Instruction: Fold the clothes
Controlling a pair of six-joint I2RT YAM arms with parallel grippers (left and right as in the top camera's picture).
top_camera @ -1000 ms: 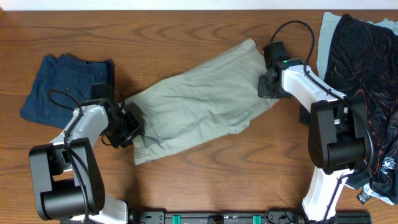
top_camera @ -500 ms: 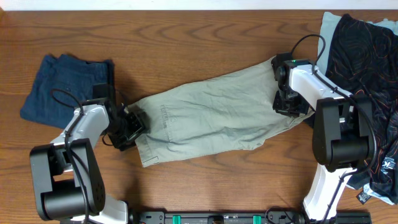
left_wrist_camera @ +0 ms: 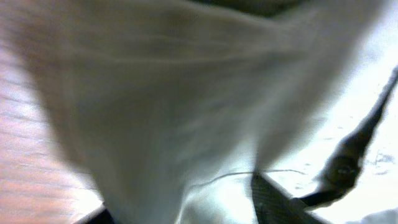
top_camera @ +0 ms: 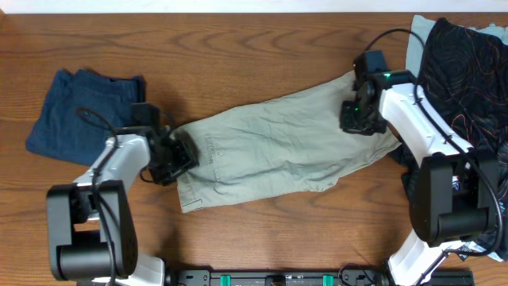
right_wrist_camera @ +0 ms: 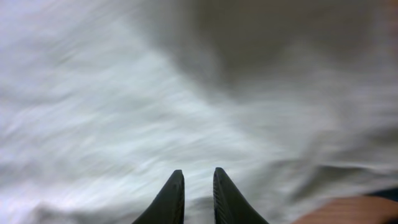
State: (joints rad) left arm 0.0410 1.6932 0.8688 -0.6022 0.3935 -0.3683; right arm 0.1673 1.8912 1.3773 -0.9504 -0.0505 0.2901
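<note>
The light khaki shorts [top_camera: 278, 151] lie spread out slantwise across the middle of the table. My left gripper [top_camera: 179, 152] is at their left end. In the left wrist view its two dark fingers [left_wrist_camera: 273, 202] stand wide apart, with blurred pale cloth [left_wrist_camera: 186, 112] bulging between them. My right gripper [top_camera: 355, 119] is over the shorts' right end. In the right wrist view its fingertips [right_wrist_camera: 196, 186] stand almost together above blurred khaki cloth [right_wrist_camera: 155, 106], and I see no cloth pinched. Folded dark blue shorts [top_camera: 83, 107] lie at the far left. A black garment with orange lines [top_camera: 468, 87] is piled at the right.
A pale blue cloth [top_camera: 417, 44] shows under the black pile at the back right. The right arm's base stands at the front edge of the table. Bare wooden table [top_camera: 238, 48] shows behind and in front of the shorts.
The shorts were drawn to the right and stretched flatter. Since then my right gripper has moved up and left over the cloth. My left gripper has shifted right onto the shorts' left edge.
</note>
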